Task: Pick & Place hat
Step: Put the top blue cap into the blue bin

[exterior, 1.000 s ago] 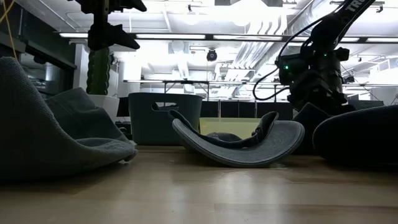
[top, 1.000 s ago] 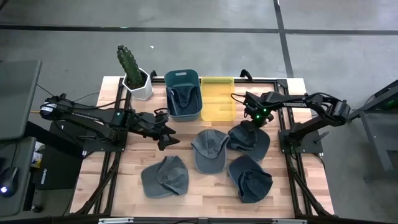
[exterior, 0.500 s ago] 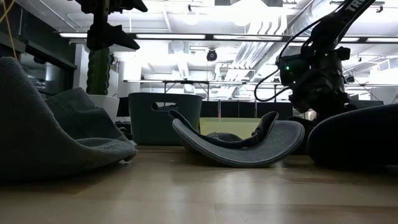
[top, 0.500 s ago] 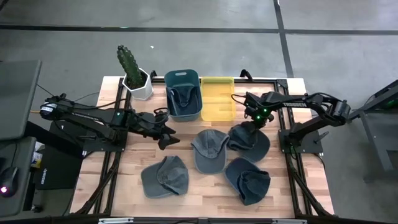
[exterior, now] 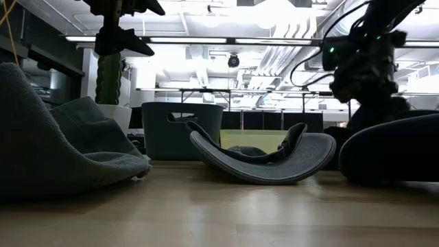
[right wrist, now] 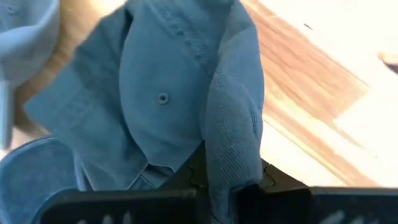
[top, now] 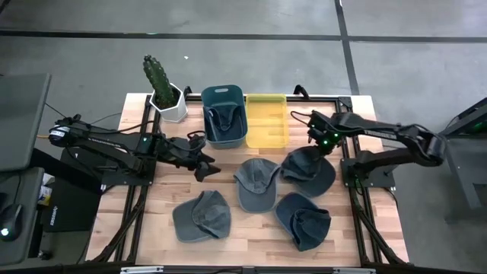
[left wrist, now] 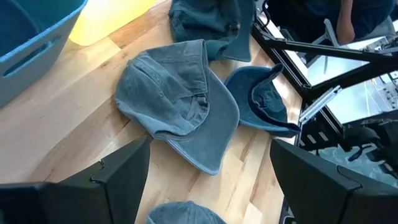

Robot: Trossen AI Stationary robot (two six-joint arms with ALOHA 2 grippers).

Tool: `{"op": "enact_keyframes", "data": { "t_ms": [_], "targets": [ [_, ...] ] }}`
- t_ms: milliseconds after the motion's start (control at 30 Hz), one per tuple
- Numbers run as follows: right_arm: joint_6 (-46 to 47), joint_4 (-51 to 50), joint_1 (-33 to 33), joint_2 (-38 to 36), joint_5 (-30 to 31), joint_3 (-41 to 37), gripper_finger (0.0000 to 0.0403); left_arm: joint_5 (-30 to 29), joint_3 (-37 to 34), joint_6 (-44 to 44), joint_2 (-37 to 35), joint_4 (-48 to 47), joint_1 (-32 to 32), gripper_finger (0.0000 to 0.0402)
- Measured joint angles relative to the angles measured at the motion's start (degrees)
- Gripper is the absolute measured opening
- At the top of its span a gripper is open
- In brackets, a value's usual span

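Overhead view of the desk (top: 148, 221) with four grey hats lying loose and a fifth already inside the teal bin (top: 224, 116) at upper centre, beside the yellow bin (top: 267, 122). The right claw (top: 318, 149) is shown right of centre, set on the upper edge of the grasped hat (top: 308, 170); in the right wrist view its fingers are seen pressed onto a fold of that hat's fabric (right wrist: 233, 134), with a stitched eyelet visible just beyond. The hat's far side appears to rest on the desk, so the step in hand is judged to be the lift after the grasp. The left claw (top: 204, 158) is held left of centre above bare wood, its fingers spread and nothing between them, as the left wrist view confirms. The next move is judged to call for a clean raise of the pinched hat, a carry toward the upper centre, and release over a bin without catching the neighbouring hat (top: 256, 183).
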Motion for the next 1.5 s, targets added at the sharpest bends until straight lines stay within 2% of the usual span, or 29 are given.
{"op": "enact_keyframes", "data": {
  "t_ms": [400,667,833,1133,1300,1500],
  "targets": [
    [6.6,-5.0,3.3,-14.8,3.1,2.1,0.0025,-1.5,0.0,-1.5,0.0,0.5,0.0,0.0307],
    [6.7,-12.3,7.2,-17.5,7.8,9.3,0.0025,-3.4,0.0,-4.6,0.0,0.4,0.0,0.0307],
    [6.6,-13.5,10.0,-17.4,11.8,15.4,0.0025,-5.0,0.0,-7.3,0.0,0.4,0.0,0.0307],
    [7.7,-3.1,15.3,-17.3,20.5,22.9,0.0025,-8.3,0.0,-9.3,0.0,3.2,0.0,0.0307],
    [6.8,5.9,16.8,-16.7,23.7,22.7,0.0025,-11.4,0.1,-9.0,1.8,8.4,0.1,0.0307],
    [0.4,15.2,19.2,-12.3,28.5,22.5,0.0025,-17.0,0.1,-8.6,4.4,12.9,0.1,0.0307]
  ]
}}
